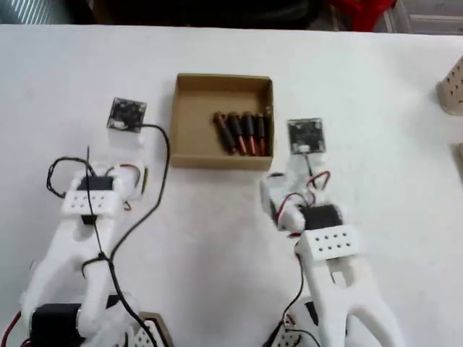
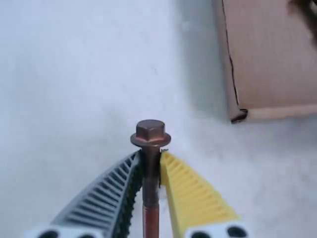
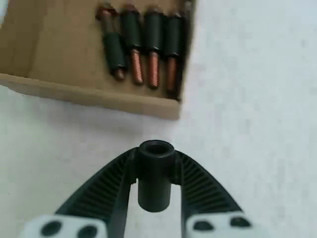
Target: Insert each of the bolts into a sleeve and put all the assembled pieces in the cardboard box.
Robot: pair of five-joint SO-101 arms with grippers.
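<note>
at the lower centre of each wrist view, the left gripper [image 2: 151, 157] clamps the bolt [image 2: 150, 135] just under its head, and the right gripper [image 3: 155, 161] clamps the sleeve [image 3: 155, 174] round its wall. both look rigid, light and slippery, so a square pinch matters. assembled pieces [image 1: 244, 134] lie in the cardboard box [image 1: 194, 108], upper centre.

Sleeved bolts [image 1: 244, 134] together inside the cardboard box [image 1: 194, 119]

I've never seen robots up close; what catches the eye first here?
A row of assembled pieces lies in the cardboard box. Left of the box, the left arm's fingers pinch a copper bolt; near its right front corner, the right arm's fingers clamp a black sleeve.
</note>
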